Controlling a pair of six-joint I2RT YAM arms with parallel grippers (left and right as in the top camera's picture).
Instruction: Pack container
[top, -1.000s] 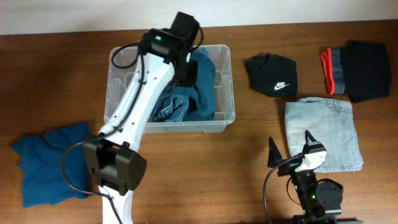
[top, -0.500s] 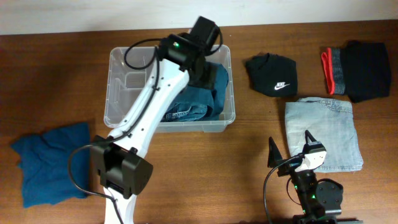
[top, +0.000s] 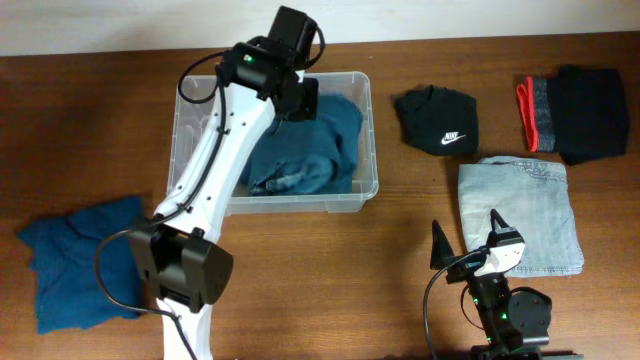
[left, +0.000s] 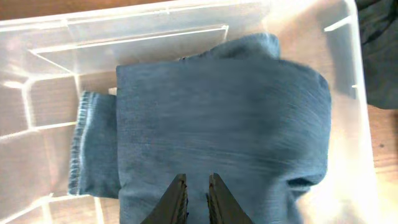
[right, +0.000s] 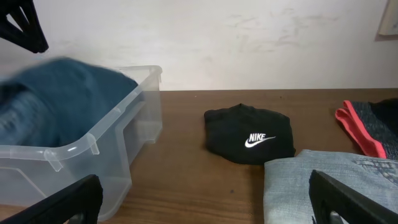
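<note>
Two arms are seen at a brown desk (top: 330, 290). The container (top: 188, 135) is set at the far left-centre of the desk, its long side running left to right. A folded blue denim garment (top: 315, 150) is laid inside it and fills the right and middle parts; the left end is bare, and the moulded ribs are seen through the clear wall (left: 43, 118).

The left hand (left: 196, 188) is held over the container, above the denim (left: 217, 106). Its fingers are drawn narrow, with only a slim gap between them, and nothing is seen gripped there. From overhead, the white left arm (top: 215, 160) is stretched across the container's left half, so that part of the base and near rim is hidden.

The right hand (right: 208, 205) is held raised near the front edge of the desk, well apart from the container (right: 118, 143), its fingers spread wide and holding nothing.

Four other cloth items are spread around:
- A black item with a white Nike mark (top: 437, 120) is placed just right of the container.
- A pale folded denim piece (top: 522, 215) is set nearer the front, one finger of the right hand (top: 468, 238) being seen over its left edge.
- A black garment with a red and grey band (top: 585, 112) is placed at the far right.
- A folded teal cloth (top: 75, 260) is laid at the left front.
</note>
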